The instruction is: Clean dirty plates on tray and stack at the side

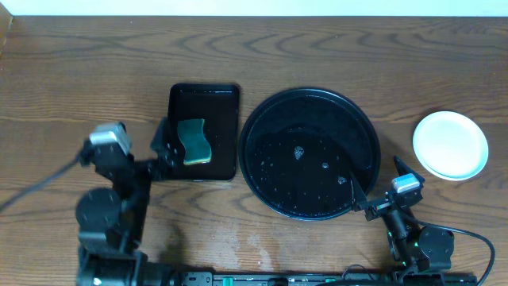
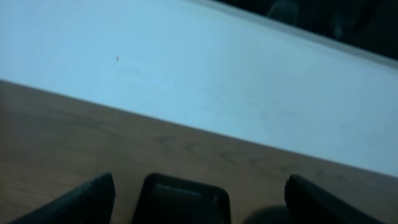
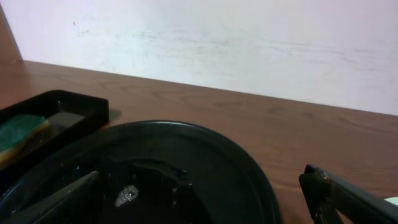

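Two arms: the left is raised high and moving, and the right is sitting lower at the near edge of the table [image 1: 79, 63], one on each side.
Left gripper [image 1: 164, 148]: its jaws are standing wide apart and are grasping nothing. It is passing the left edge of the small rectangular tray [image 1: 224, 111].
Right gripper [image 1: 379, 179]: it is also spread wide and is carrying nothing. One finger is reaching over the near right rim of the round tray [image 1: 262, 119], and the other finger is staying outside the rim.
Round tray: it is lying in the middle of the table, just beside the small rectangular tray. A few pale droplets are shining on its glossy black floor.
Plates [image 1: 451, 144]: they are sitting on the bare table to the right of the round tray, apart from it (from above they are showing as one pale round shape, so I cannot count them).
Sponge [image 1: 194, 143]: green and yellow, it is lying inside the small rectangular tray, in its left half, just beside the left gripper.
Wall [image 3: 249, 43]: a pale wall is running behind the far edge of the table.
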### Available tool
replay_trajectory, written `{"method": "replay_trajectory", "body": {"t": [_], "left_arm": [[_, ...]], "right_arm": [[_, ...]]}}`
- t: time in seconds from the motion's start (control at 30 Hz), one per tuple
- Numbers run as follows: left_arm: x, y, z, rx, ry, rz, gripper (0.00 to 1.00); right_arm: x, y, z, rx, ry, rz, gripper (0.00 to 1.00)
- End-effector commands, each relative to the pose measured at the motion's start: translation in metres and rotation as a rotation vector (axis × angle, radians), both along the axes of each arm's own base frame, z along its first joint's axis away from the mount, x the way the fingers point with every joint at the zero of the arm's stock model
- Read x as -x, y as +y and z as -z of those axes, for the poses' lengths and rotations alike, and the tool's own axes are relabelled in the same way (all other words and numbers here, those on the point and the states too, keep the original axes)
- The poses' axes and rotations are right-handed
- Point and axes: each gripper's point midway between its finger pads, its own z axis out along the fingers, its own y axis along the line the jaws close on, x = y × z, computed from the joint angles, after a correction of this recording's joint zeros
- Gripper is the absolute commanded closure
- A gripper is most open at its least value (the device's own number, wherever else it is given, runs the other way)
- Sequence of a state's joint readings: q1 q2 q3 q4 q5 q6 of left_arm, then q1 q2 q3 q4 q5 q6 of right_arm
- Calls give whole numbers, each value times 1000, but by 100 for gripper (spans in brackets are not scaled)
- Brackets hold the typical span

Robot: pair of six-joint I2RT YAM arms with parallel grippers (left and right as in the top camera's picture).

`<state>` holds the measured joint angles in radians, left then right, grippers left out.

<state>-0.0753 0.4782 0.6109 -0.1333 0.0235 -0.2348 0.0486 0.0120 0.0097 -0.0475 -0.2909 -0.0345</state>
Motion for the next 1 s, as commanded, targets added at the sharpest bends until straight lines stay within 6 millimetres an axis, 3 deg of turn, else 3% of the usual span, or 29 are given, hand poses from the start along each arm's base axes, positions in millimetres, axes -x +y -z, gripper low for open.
{"method": "replay_trajectory", "body": {"t": [0.0,0.37,0.8,0.97], "left_arm": [[10,0,26,-21,-36,8,12],[25,3,85,-21,-229,-4,12],[19,7,148,-36,-18,-23,12],[20,7,159,-39,27,-22,12]], "right_arm": [[0,-1,1,7,-5,3,1],[0,-1,1,7,-4,3,1],[0,-1,1,7,-5,3,1],[0,-1,1,7,-5,3,1]]}}
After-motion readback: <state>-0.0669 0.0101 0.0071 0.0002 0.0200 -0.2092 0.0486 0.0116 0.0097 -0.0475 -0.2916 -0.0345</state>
